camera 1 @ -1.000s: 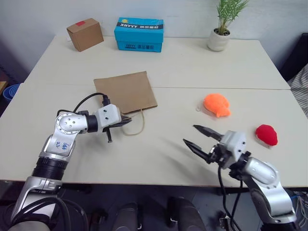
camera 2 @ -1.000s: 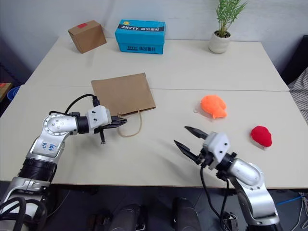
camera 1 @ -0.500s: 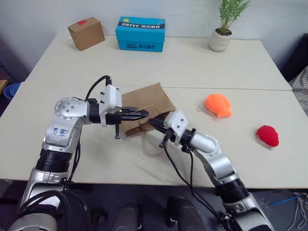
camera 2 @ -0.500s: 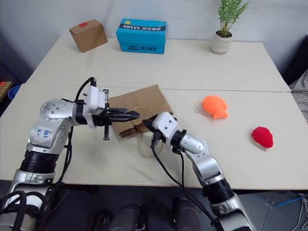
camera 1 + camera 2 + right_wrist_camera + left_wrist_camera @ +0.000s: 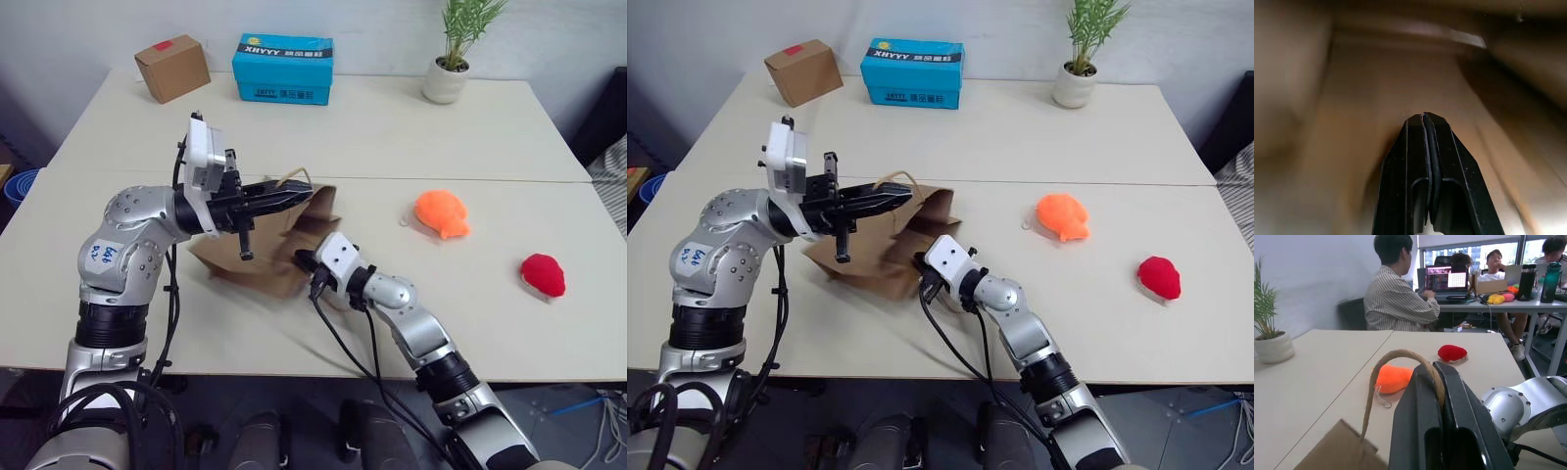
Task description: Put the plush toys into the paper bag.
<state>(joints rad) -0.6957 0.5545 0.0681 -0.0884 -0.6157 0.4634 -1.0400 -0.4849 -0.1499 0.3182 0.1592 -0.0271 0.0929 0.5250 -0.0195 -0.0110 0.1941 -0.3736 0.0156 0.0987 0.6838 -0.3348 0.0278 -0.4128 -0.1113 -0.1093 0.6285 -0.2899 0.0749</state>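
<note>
The left claw (image 5: 294,196) pinches a looped tan handle (image 5: 1400,363) of the crumpled brown kraft paper bag (image 5: 257,266) above the desk (image 5: 392,127). The closed right claw (image 5: 1423,117), inside its mouth, should spread the walls before fetching the orange plush toy (image 5: 442,212) and red plush toy (image 5: 543,273).

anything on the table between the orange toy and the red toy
Nothing: bare table lies between the orange toy and the red toy, seen from the head camera.

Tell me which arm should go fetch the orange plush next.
Right, probably. The left gripper is shut on the paper bag handle, lifting it. The right gripper is shut, its tip against the bag, and the orange plush and red plush lie on its side.
</note>
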